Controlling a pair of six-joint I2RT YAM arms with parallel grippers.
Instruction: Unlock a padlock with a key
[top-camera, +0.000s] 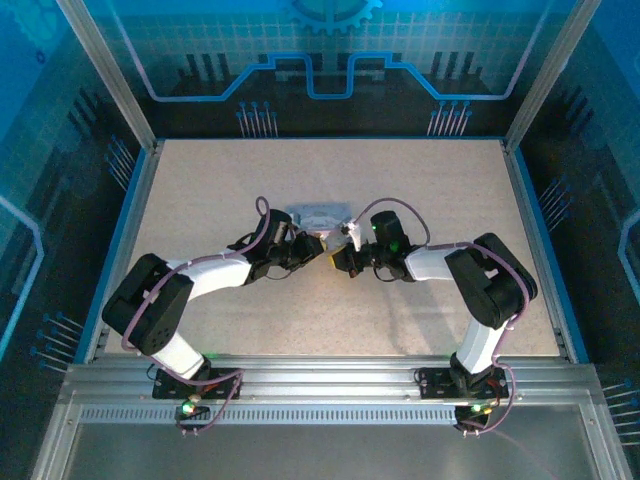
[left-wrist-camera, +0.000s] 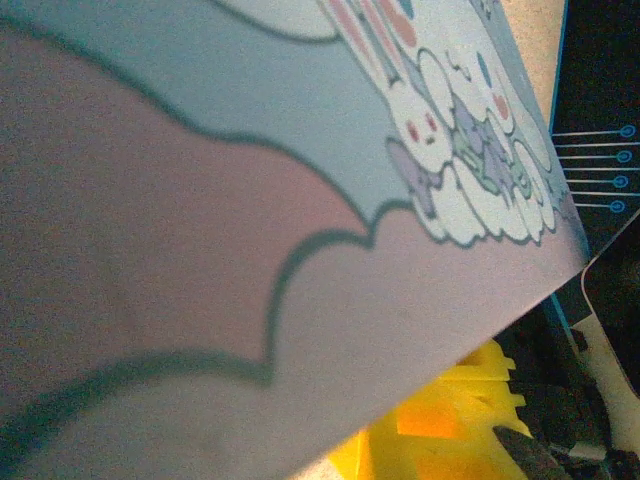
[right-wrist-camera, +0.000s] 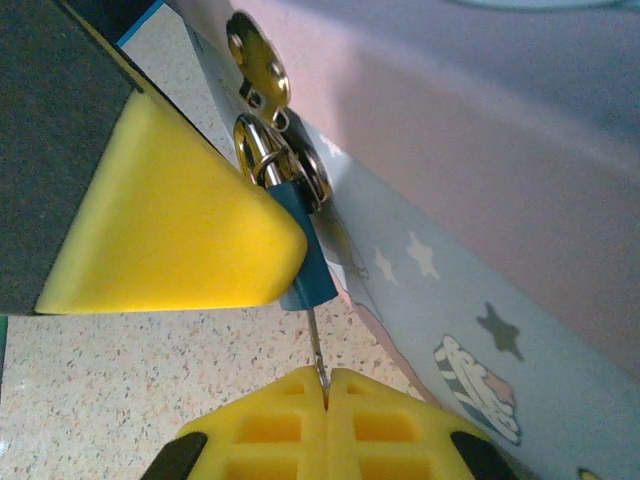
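Padlock (right-wrist-camera: 305, 255) hangs by its shackle from the tin (right-wrist-camera: 480, 150) hasp. Key (right-wrist-camera: 315, 352) sticks out of its bottom end, pinched in the right gripper (right-wrist-camera: 326, 392). A yellow pad (right-wrist-camera: 170, 220) touches the padlock's side. Speckled beige table (top-camera: 400, 300), blue-lit walls (top-camera: 60, 120). From above, the left gripper (top-camera: 308, 250) sits at the tin, jaw gap unreadable. Left wrist view: blurred tin print.

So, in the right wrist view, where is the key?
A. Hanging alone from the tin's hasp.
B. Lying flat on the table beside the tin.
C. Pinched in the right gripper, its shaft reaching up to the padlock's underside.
C: the key is a thin shaft rising from the right gripper, whose yellow pads are shut on it, to the bottom of the padlock hanging on the tin.
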